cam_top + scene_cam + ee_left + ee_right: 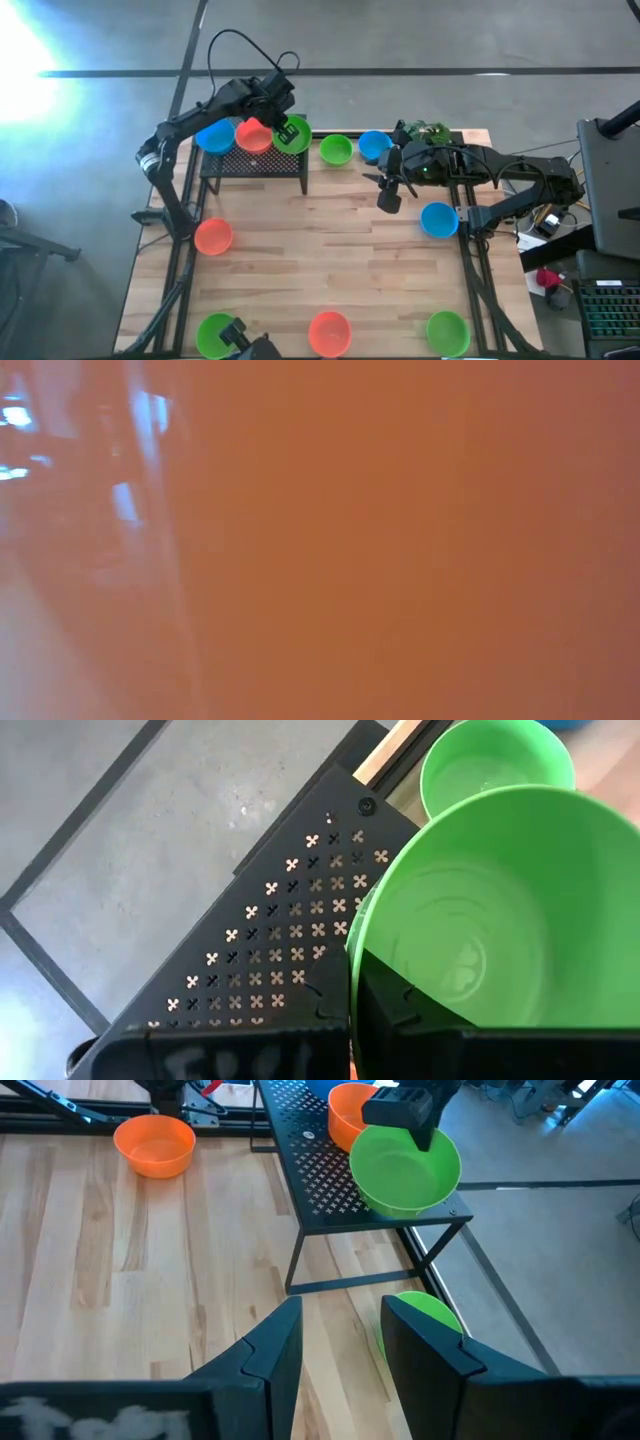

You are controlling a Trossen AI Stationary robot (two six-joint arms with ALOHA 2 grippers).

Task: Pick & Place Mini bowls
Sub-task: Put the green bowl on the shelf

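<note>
no readable writing; left gripper (287,130) pinching green bowl (293,135); right gripper (340,1345) spread.

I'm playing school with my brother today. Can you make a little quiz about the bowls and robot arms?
1. How many bowls are at the black stand, counting the one in the left gripper?
2. True or false: the right gripper holds a blue bowl.
3. What colour is the bowl the left gripper holds? A green, B blue, C orange-red.

Key:
1. Three: the blue bowl, the orange-red bowl and the green bowl.
2. False: it is open and empty.
3. A.
</note>
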